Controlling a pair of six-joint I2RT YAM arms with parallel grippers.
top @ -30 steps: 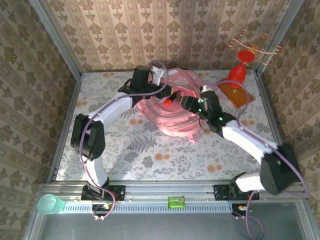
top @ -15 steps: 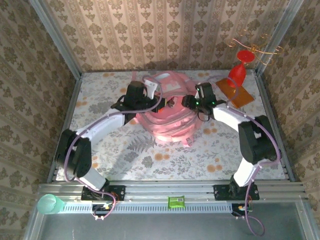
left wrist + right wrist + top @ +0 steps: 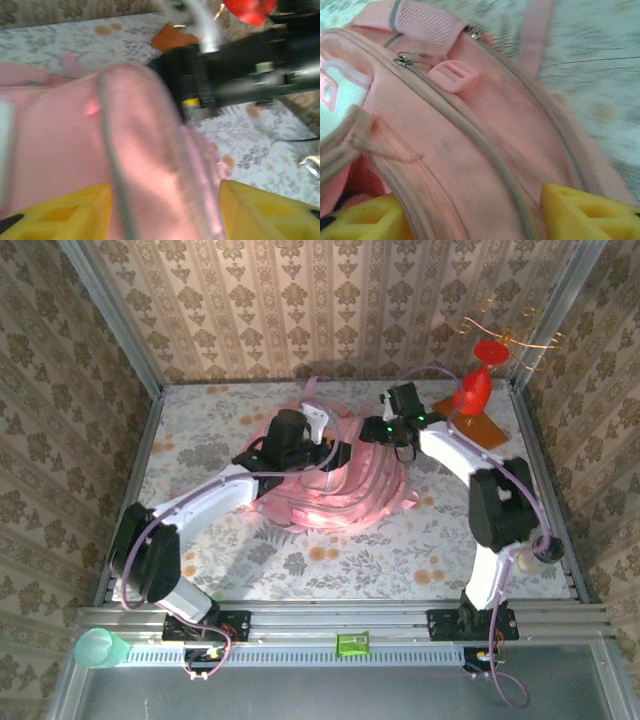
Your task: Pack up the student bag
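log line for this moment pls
bag: lying mid table | left gripper: open, bag fold between its fingers | right gripper: open, astride zipped bag edge

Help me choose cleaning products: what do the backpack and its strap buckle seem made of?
The backpack looks like soft, matte woven cloth, judging by its creases and stitched seams. The buckle is probably smooth moulded plastic, given its crisp slots and even pink surface.
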